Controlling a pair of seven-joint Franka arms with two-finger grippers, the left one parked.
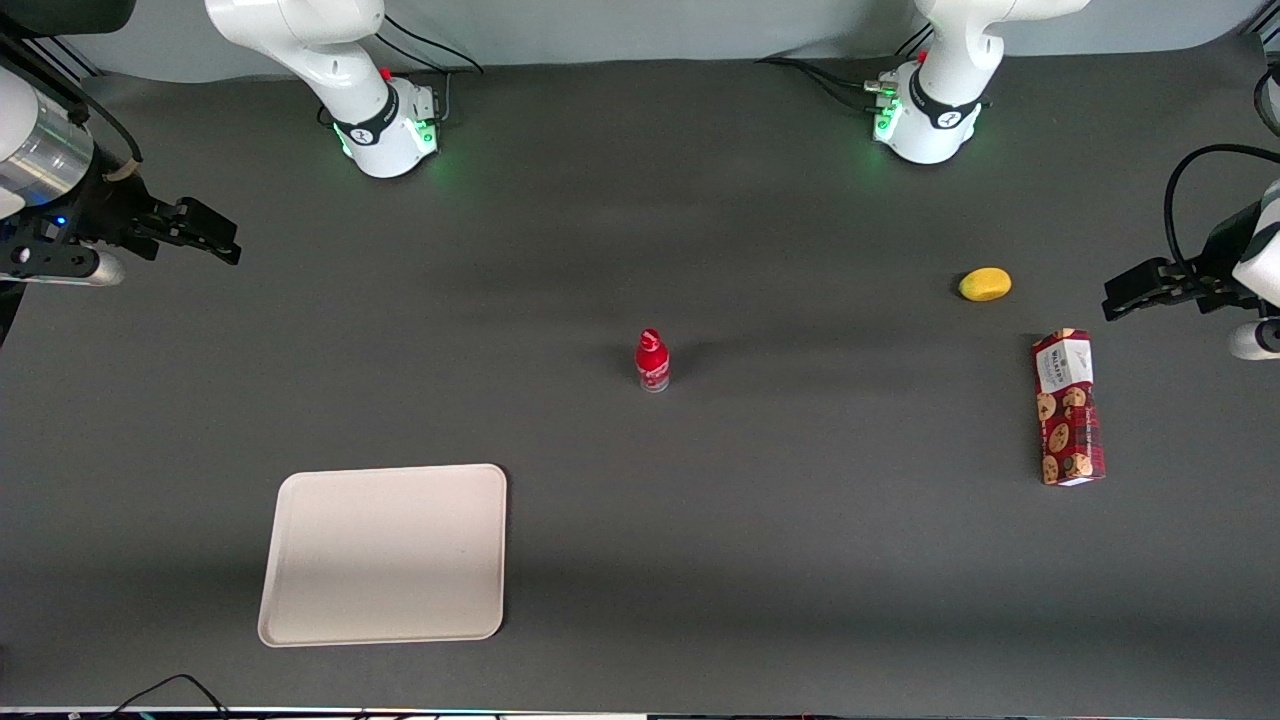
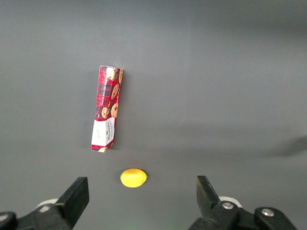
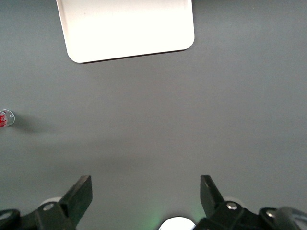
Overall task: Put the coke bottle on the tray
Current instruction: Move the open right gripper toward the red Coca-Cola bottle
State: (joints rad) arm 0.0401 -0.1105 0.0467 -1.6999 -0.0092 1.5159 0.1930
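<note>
The bottle [image 1: 652, 361] is standing alone; the gripper [image 1: 212, 237] (fingers spread, holding nothing) is waiting at the tray's [image 1: 290, 600] eleven o'clock.

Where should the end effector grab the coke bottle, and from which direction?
The coke bottle stands upright, alone mid-table. Probably best: come down from above and close across the red body below the cap. The open end effector hangs toward the working arm's end, the tray nearer the front camera.
</note>
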